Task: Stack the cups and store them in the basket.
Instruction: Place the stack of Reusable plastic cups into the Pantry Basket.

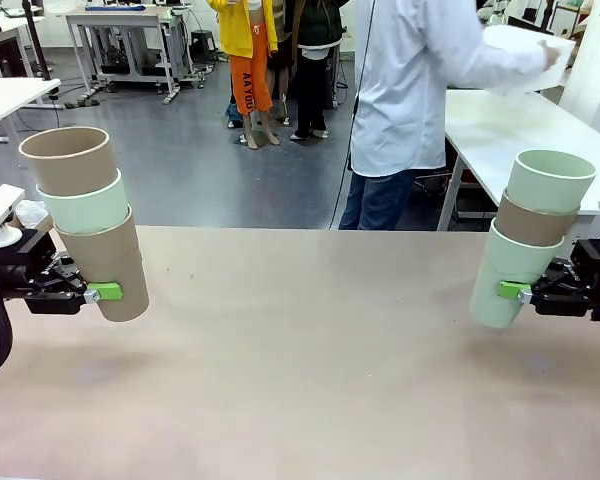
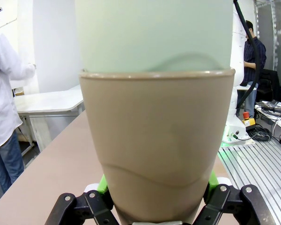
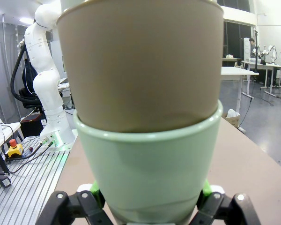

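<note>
**Front view.** The left gripper is pinching the left stack by its bottom tan cup. A mint cup and a top tan cup are sitting nested above it. This stack is hanging off the table at the left edge, with its top leaning left.

The right gripper is pinching the right stack by its bottom mint cup. A tan cup and a top mint cup are nested above. This stack is hanging at the right edge, with its top leaning right, well apart from the left stack.

A person is standing at the far side and holding the basket up over a white side table.

**Left wrist view.** The left gripper is clamping the tan cup low on its wall, with a green pad pressing on each side. The mint cup is rising out of its rim. The table is lying beyond.

**Right wrist view.** The right gripper is clamping the mint cup near its base. The tan cup is seated inside it. The left arm is standing beyond, at the picture's left.
</note>
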